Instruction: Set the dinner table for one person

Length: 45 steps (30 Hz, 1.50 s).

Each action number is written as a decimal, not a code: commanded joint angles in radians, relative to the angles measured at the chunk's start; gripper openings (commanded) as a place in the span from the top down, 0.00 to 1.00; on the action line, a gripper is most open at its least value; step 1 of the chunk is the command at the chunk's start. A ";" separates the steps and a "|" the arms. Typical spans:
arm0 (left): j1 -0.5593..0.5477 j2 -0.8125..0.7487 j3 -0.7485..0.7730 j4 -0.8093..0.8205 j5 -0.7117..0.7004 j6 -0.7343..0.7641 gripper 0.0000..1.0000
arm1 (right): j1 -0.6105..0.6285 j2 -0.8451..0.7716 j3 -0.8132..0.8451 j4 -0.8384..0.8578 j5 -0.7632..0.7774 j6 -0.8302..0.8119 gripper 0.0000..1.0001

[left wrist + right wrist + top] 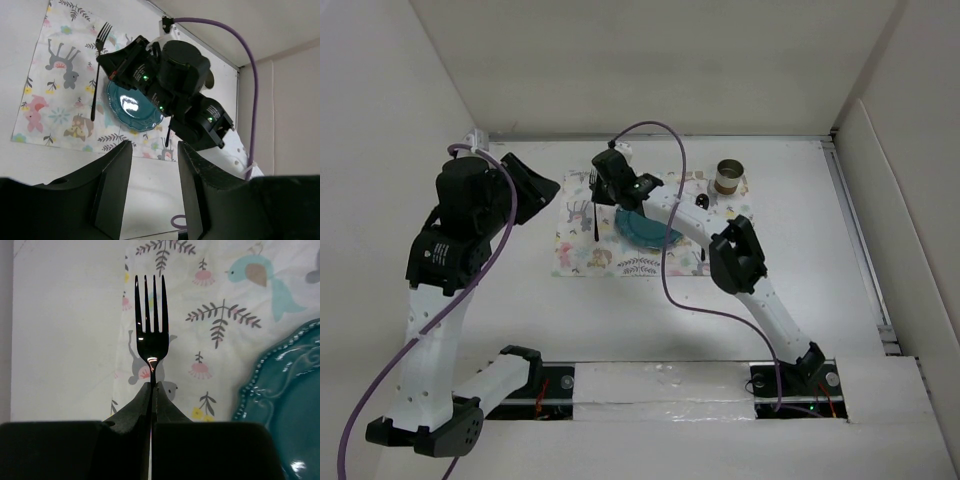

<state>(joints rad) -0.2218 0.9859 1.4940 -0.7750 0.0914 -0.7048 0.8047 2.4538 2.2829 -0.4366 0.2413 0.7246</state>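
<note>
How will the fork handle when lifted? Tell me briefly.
The fork looks thin and all of one piece, so it is probably stiff and light. Its glossy black finish may be slippery. The right tool pinches only the narrow neck below the tines, so the fork could pivot or slip if swung.

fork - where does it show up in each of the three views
top external: fork upper centre, just left of the teal plate.
left wrist: upper left, left of the plate.
right wrist: centre, tines up, neck in the shut jaws of the right gripper; plate at right.
shared landmark: the teal plate.
</note>
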 commanded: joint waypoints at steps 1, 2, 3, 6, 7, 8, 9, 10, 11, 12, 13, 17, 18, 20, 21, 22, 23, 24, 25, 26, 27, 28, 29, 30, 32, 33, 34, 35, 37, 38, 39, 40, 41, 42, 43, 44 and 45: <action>-0.001 -0.015 -0.012 0.039 -0.009 0.001 0.62 | 0.010 0.048 0.073 0.033 -0.025 0.098 1.00; -0.001 -0.013 -0.017 0.042 -0.007 0.001 0.62 | 0.010 0.050 0.057 0.038 -0.027 0.105 1.00; -0.001 -0.016 -0.029 0.042 -0.007 -0.001 0.62 | 0.010 0.051 0.046 0.048 -0.028 0.114 1.00; -0.001 -0.029 -0.049 0.049 -0.010 -0.002 0.62 | 0.010 0.062 0.026 0.052 -0.034 0.122 1.00; -0.001 -0.029 -0.054 0.051 -0.010 -0.002 0.62 | 0.010 0.069 0.024 0.050 -0.034 0.122 1.00; -0.001 -0.030 -0.055 0.051 -0.010 -0.002 0.62 | 0.010 0.073 0.023 0.047 -0.030 0.121 1.00; -0.001 -0.030 -0.061 0.052 -0.010 -0.002 0.62 | 0.010 0.074 0.020 0.039 -0.024 0.119 1.00; -0.001 -0.032 -0.064 0.055 -0.010 -0.002 0.62 | 0.010 0.071 0.013 0.041 -0.016 0.119 1.00; -0.001 -0.030 -0.067 0.057 -0.010 -0.004 0.62 | 0.010 0.071 0.006 0.045 -0.013 0.118 1.00; -0.001 -0.030 -0.072 0.060 -0.009 -0.002 0.62 | 0.010 0.068 -0.003 0.053 -0.013 0.116 1.00; -0.001 -0.030 -0.074 0.062 -0.005 -0.002 0.62 | 0.010 0.068 -0.017 0.052 -0.008 0.116 1.00; -0.001 -0.030 -0.081 0.063 -0.012 0.001 0.62 | 0.010 0.071 -0.059 0.061 0.000 0.119 1.00; -0.001 -0.029 -0.086 0.063 -0.012 0.001 0.62 | 0.010 0.070 -0.071 0.070 -0.002 0.121 1.00; -0.001 -0.026 -0.090 0.063 -0.012 0.002 0.62 | 0.010 0.071 -0.085 0.072 0.003 0.127 1.00; -0.001 -0.026 -0.093 0.066 -0.010 0.002 0.62 | 0.010 0.074 -0.086 0.075 0.004 0.127 1.00; -0.001 -0.024 -0.095 0.068 -0.009 0.002 0.62 | 0.010 0.080 -0.086 0.073 0.003 0.127 1.00; -0.001 -0.024 -0.094 0.069 -0.007 0.002 0.62 | 0.010 0.082 -0.085 0.076 0.006 0.125 1.00; -0.001 -0.023 -0.094 0.069 -0.007 0.002 0.62 | 0.010 0.082 -0.083 0.076 0.006 0.125 1.00; -0.001 -0.023 -0.092 0.066 -0.010 0.002 0.62 | 0.010 0.083 -0.082 0.075 0.012 0.125 1.00; -0.001 -0.023 -0.092 0.066 -0.012 0.004 0.62 | 0.010 0.083 -0.080 0.075 0.012 0.125 1.00; -0.001 -0.023 -0.090 0.065 -0.013 0.005 0.62 | 0.010 0.083 -0.082 0.078 0.012 0.124 1.00; -0.001 -0.024 -0.092 0.065 -0.018 0.005 0.62 | 0.010 0.086 -0.080 0.078 0.012 0.124 1.00; -0.001 -0.024 -0.092 0.065 -0.018 0.005 0.62 | 0.010 0.088 -0.079 0.078 0.012 0.125 0.99; -0.001 -0.029 -0.097 0.065 -0.018 0.005 0.62 | 0.010 0.088 -0.079 0.076 0.012 0.122 0.96; -0.001 -0.032 -0.101 0.066 -0.022 0.002 0.62 | 0.010 0.088 -0.080 0.076 0.003 0.122 0.82; -0.001 -0.030 -0.109 0.066 -0.025 0.002 0.62 | 0.010 0.088 -0.080 0.076 -0.002 0.119 0.76; -0.001 -0.033 -0.110 0.068 -0.030 0.004 0.62 | 0.010 0.085 -0.082 0.075 -0.007 0.119 0.68; -0.001 -0.033 -0.110 0.066 -0.033 0.005 0.61 | 0.010 0.073 -0.085 0.075 -0.007 0.118 0.64; -0.001 -0.035 -0.107 0.069 -0.039 0.016 0.60 | 0.010 0.053 -0.091 0.079 -0.013 0.108 0.57; -0.001 -0.032 -0.107 0.069 -0.039 0.022 0.57 | 0.010 0.027 -0.091 0.081 -0.016 0.102 0.56; -0.001 -0.032 -0.107 0.071 -0.038 0.031 0.56 | 0.010 0.011 -0.094 0.093 -0.020 0.085 0.54; -0.001 -0.030 -0.104 0.075 -0.033 0.034 0.55 | 0.010 -0.010 -0.097 0.101 -0.036 0.073 0.50; -0.001 -0.027 -0.100 0.075 -0.035 0.037 0.53 | 0.010 -0.031 -0.108 0.111 -0.040 0.061 0.47; -0.001 -0.024 -0.091 0.080 -0.035 0.045 0.52 | 0.010 -0.073 -0.108 0.113 -0.037 0.036 0.46; -0.001 -0.021 -0.087 0.094 -0.033 0.048 0.50 | 0.010 -0.094 -0.108 0.111 -0.034 0.024 0.41; -0.001 -0.016 -0.081 0.101 -0.033 0.054 0.48 | 0.010 -0.122 -0.108 0.110 -0.036 0.012 0.39; -0.001 -0.010 -0.068 0.105 -0.032 0.057 0.46 | 0.010 -0.175 -0.108 0.104 -0.037 -0.019 0.36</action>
<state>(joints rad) -0.2218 0.9737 1.3880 -0.7303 0.0666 -0.6788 0.8124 2.4794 2.1574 -0.3962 0.1986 0.7799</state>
